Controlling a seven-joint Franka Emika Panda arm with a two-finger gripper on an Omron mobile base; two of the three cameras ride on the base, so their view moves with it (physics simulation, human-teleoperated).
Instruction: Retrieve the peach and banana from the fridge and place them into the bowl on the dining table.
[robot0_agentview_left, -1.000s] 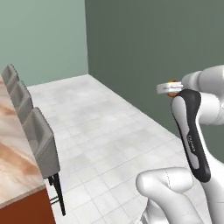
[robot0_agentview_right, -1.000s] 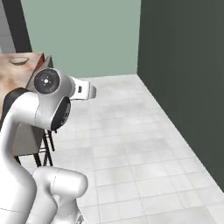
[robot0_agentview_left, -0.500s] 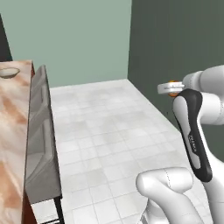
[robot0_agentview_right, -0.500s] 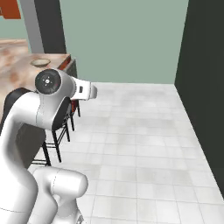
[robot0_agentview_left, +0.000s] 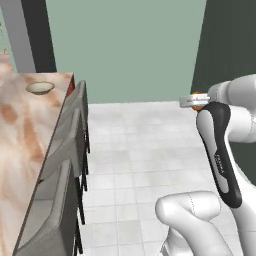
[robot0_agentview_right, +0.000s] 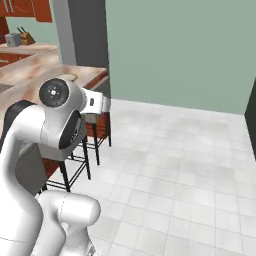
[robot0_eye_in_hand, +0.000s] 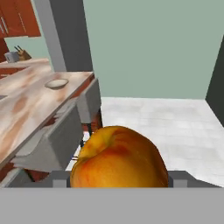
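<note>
bowl (robot0_agentview_left: 40, 88) on dining table (robot0_agentview_left: 20, 145) far end | grey chairs (robot0_agentview_left: 65, 175) alongside

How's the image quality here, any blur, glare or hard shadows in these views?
Hand view: the peach looms soft-edged and close, with the bowl small and slightly blurred. Left base view: flat, even light, no glare on the dining table. Right base view: only faint shadow under the chairs.

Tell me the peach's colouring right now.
Orange-yellow blushed with red, the peach shows best in the hand view.
</note>
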